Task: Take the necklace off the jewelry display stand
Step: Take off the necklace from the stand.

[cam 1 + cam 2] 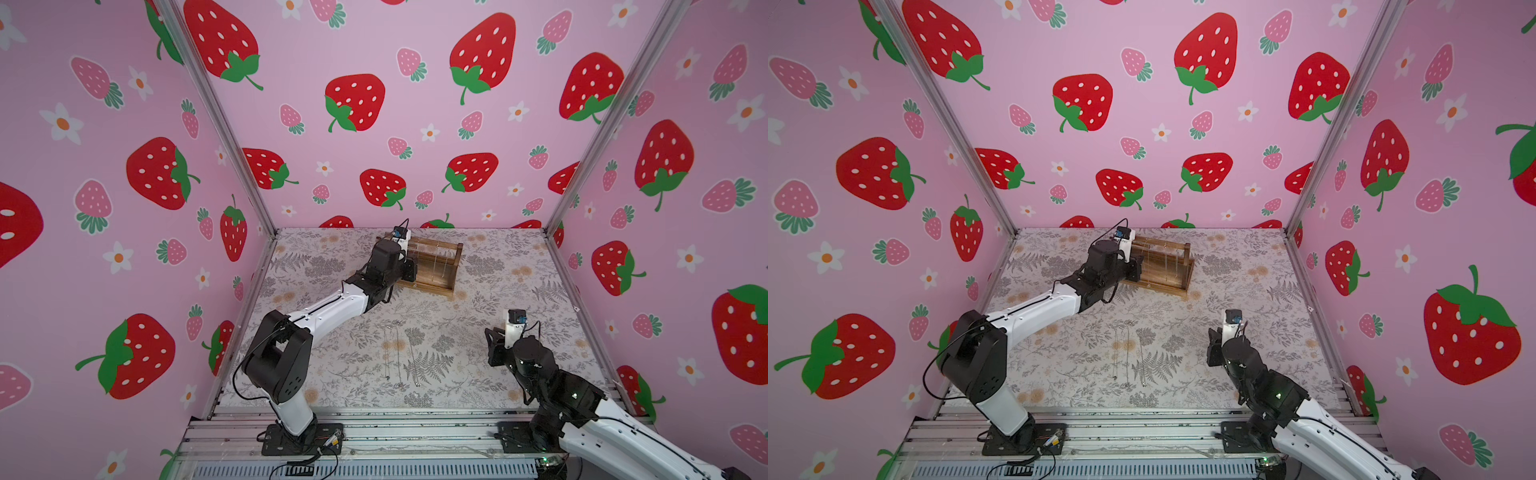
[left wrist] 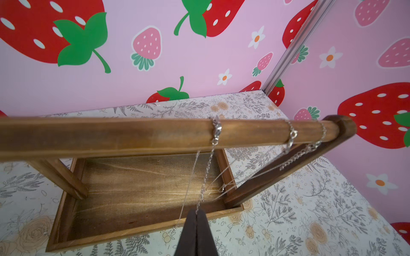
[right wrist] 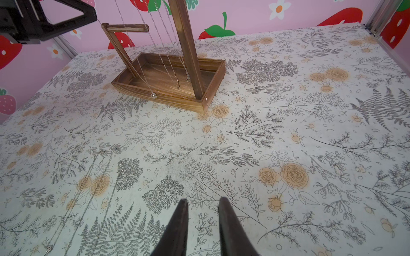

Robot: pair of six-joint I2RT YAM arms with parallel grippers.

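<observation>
Brown-stained wooden jewelry display stand [image 2: 133,184]: left gripper [image 2: 196,213] clamps a thin silver necklace chain [image 2: 207,168] hanging off its bar [image 2: 111,137], right gripper [image 3: 203,199] sits well away, narrowly parted, empty.

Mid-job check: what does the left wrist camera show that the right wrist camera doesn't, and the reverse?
Left wrist only: the left hand shut on a thin necklace chain below the top bar, and the clasps draped over that bar.
Right wrist only: the right hand open and empty above the table, and loose chains lying flat on it.
Both: the jewelry display stand with several chains hanging from it.
</observation>
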